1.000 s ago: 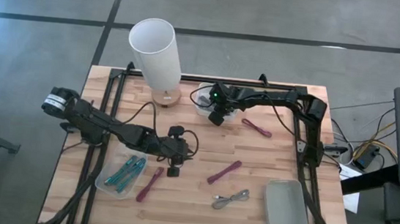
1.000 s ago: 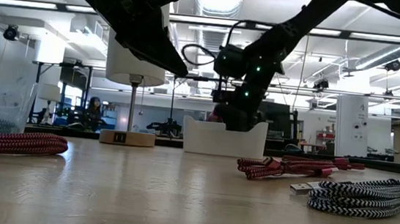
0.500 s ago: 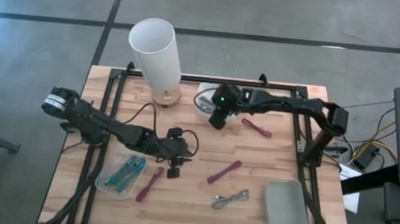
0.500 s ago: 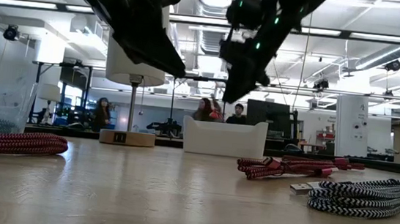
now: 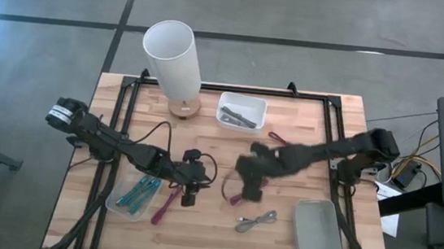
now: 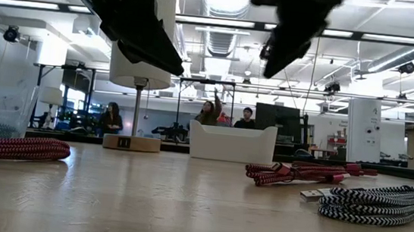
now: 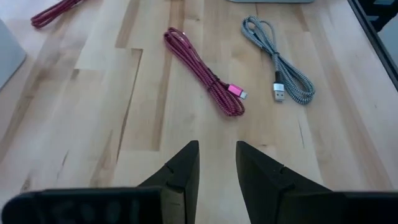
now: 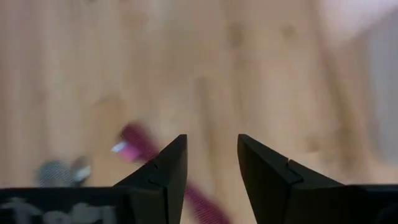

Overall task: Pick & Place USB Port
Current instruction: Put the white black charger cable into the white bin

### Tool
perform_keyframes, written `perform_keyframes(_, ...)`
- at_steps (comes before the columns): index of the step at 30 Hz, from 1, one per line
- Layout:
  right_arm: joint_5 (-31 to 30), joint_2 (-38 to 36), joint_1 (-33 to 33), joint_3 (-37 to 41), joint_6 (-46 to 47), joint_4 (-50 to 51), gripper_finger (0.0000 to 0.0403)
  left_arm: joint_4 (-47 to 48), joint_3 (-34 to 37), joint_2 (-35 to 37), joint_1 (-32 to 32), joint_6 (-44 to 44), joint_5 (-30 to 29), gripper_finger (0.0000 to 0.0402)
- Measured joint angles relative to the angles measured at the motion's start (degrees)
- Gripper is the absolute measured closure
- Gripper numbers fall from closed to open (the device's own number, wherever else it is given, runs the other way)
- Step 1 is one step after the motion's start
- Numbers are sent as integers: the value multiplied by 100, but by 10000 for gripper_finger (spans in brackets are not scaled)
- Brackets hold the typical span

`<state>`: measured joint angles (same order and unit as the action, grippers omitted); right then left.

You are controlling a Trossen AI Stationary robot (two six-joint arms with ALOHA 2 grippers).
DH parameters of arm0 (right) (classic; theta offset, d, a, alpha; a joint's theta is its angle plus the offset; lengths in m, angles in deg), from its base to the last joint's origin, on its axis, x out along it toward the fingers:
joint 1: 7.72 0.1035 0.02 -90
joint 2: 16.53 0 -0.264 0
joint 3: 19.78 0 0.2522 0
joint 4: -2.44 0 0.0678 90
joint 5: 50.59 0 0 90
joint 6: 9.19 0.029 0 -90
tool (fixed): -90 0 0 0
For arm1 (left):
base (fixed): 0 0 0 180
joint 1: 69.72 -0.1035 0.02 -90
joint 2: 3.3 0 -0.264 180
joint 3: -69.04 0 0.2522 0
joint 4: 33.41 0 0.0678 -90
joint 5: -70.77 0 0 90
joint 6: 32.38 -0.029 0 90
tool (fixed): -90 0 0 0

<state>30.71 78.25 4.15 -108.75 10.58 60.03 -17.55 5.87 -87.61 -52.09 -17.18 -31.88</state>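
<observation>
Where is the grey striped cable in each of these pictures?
High view: grey striped cable, near the front edge, right of centre.
Low view: far right, in the foreground.
Left wrist view: just beside the red cable, at.
Right wrist view: probably the blurred grey patch.
Shared landmark: that red cable.

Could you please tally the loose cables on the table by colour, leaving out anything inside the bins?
Red cables: 3
Black-and-white cable: 1
Total: 4 loose cables
</observation>
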Motion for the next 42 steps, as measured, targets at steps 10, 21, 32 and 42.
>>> perform_keyframes(10,488,394,1479,25,1135,248,256,5,0,0,13,32,-8,298)
perform_keyframes(21,916,1301,1832,39,1639,245,241,-51,0,0,13,194,-10,298)
perform_keyframes(32,1157,1936,1828,23,1607,218,248,-72,0,0,13,199,-9,298)
perform_keyframes(42,1256,1906,1789,21,1648,269,317,-86,0,0,13,199,-10,298)
